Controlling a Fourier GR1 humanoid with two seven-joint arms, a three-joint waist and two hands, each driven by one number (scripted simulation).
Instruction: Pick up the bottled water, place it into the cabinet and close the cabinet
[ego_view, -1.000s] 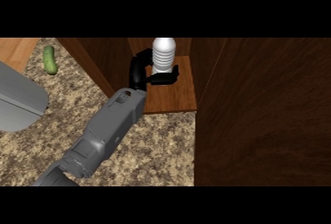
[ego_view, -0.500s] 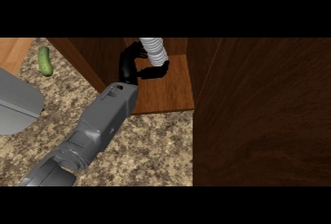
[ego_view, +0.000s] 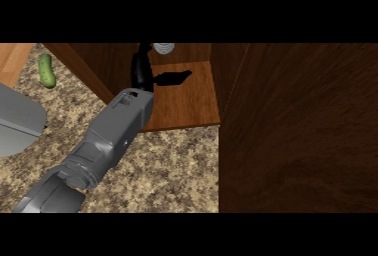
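A grey forearm reaches from the lower left, up across the speckled stone counter (ego_view: 170, 165) and into an open wooden cabinet (ego_view: 184, 100). Only one arm shows, and which of the robot's arms it is cannot be told for sure from this view. Its black hand (ego_view: 144, 70) is at the back of the cabinet floor, with the fingers running upward beside the bottle and the thumb sticking out to the right, spread apart from them. The hand looks mostly opened out, and whether it has any hold on the bottle cannot be made out.

The bottle of water (ego_view: 164, 48) sits deep inside the cabinet, at the very top edge of the view. Only a small ribbed, pale grey and white part of it shows, just beside the fingers, so its full shape and whether it stands straight cannot be judged.

The risk, as I judge it, is that fingers so close to the bottle could brush and tip it as the arm pulls back. The tall dark door (ego_view: 295, 130) on the right is open, and swinging it shut while the arm is inside would trap the arm
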